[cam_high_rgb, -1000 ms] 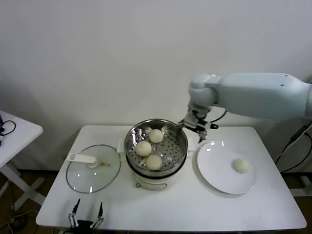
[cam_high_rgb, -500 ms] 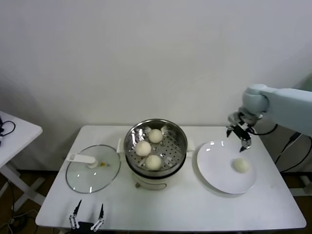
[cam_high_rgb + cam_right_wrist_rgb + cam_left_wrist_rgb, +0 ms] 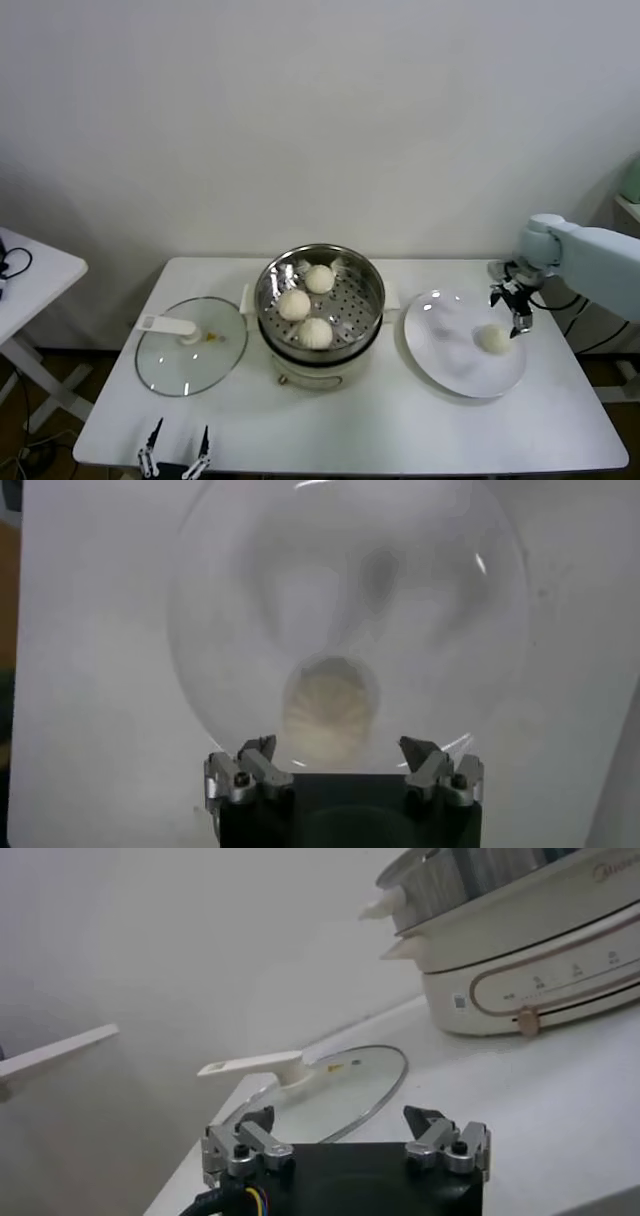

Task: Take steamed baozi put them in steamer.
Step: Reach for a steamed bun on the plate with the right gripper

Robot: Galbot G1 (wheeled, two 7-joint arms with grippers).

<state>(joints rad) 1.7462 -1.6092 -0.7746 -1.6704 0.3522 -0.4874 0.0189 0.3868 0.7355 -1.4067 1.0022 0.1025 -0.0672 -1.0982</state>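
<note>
Since the earlier frames the right arm was swung away from the steamer at the centre of the head view and carried out to the right edge of the frame, where the right hand was brought down just above the baozi on the white plate. Its fingers were held apart and nothing was gripped. Three baozi were seen already lying in the steamer basket, and the last baozi was left alone on the plate, right of centre. In the right wrist view that bun was framed almost squarely between the two spread fingertips, so the line-up was judged good. For the pick to go well, the hand would best be lowered straight over the bun, the fingers kept wide until its sides were straddled, then closed softly, since the dough looked easily squashed. The left hand was kept parked at the lower left of the frame, fingers spread, near the glass lid on the counter.
</note>
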